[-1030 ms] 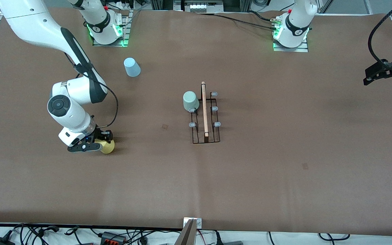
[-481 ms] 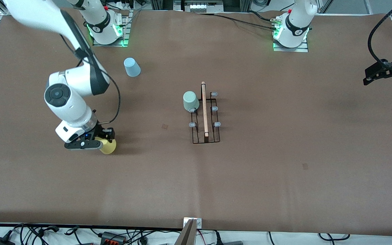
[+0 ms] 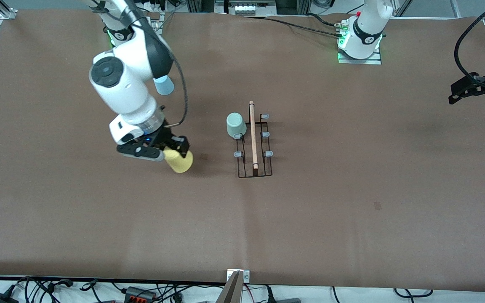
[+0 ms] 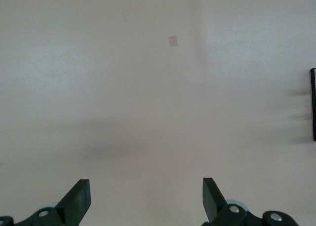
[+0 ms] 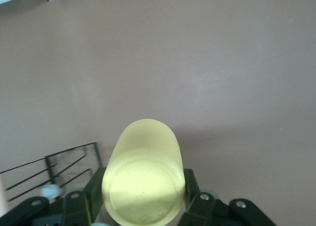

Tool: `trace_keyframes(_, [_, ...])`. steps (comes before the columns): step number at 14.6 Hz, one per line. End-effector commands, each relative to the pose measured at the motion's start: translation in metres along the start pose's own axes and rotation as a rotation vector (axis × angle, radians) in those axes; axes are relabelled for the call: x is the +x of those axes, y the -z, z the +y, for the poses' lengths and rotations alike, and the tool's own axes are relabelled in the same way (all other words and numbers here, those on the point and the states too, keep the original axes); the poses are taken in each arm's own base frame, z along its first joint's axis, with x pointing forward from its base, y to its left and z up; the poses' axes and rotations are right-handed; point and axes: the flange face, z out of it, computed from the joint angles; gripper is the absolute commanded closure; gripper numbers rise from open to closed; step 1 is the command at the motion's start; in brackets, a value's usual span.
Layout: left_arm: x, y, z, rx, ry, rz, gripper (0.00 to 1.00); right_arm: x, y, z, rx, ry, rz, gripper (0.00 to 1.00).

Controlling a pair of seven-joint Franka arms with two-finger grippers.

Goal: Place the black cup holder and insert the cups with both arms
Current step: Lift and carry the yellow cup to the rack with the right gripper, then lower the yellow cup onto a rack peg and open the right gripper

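Brown desk (image 3: 352, 219) carries everything; nearest stretch bare.

R gripper (image 3: 158, 148) up in the air over the desk, toward the right arm's end, between that end and the black cup holder (image 3: 254, 145). Fingers clamped on the yellow cup (image 3: 178, 160), one each side of cup wall. Cup tilted, sticking out from the gripper toward the front camera and toward the holder. Right wrist view: the cup's round flat end (image 5: 143, 191) faces the camera, dark fingers (image 5: 94, 194) pressed on both flanks; part of the wire holder (image 5: 54, 166) with one pale peg shows beside the gripper.

Holder sits mid-desk, apart from the R gripper, on the side toward the left arm's end. Thin black wire frame, light wooden rod (image 3: 252, 134) running along its middle, pale grey-blue pegs on both sides. Mint green cup (image 3: 235, 125) sits on a peg on the holder's side facing the R gripper, at the end farther from the front camera. Other pegs visible look bare.

Light blue cup (image 3: 164, 85) stands on the desk farther from the front camera than the R gripper, partly hidden by the right arm's white forearm (image 3: 129, 80).

L gripper (image 3: 465, 89) waits at the left arm's end of the desk, well apart from the holder. Left wrist view: fingers (image 4: 79, 199) spread wide, nothing between them, plain desk below, a sliver of black at the frame edge, can't tell what.
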Motion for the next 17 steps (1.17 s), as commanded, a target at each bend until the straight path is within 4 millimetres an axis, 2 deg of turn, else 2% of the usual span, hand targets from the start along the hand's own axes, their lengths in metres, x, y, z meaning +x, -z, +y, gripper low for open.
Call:
trace_keyframes(1, [-0.003,0.004,0.0,0.009,-0.018,-0.008,0.0,-0.011,-0.007,-0.046,-0.022,-0.075,0.008,0.86])
trace_keyframes(5, [-0.004,0.003,-0.001,0.008,-0.013,-0.015,0.0,-0.05,-0.03,-0.094,-0.036,-0.13,0.011,0.85])
trace_keyframes(7, [-0.005,0.003,0.0,0.008,-0.01,-0.02,0.0,-0.065,-0.034,-0.123,-0.021,-0.176,0.019,0.85])
trace_keyframes(12, [-0.006,0.004,0.001,0.007,-0.016,-0.026,0.0,-0.075,-0.038,-0.133,-0.029,-0.172,0.01,0.85])
trace_keyframes(17, [-0.006,0.004,0.002,0.007,-0.02,-0.026,0.0,-0.092,-0.072,-0.142,-0.05,-0.144,-0.012,0.81])
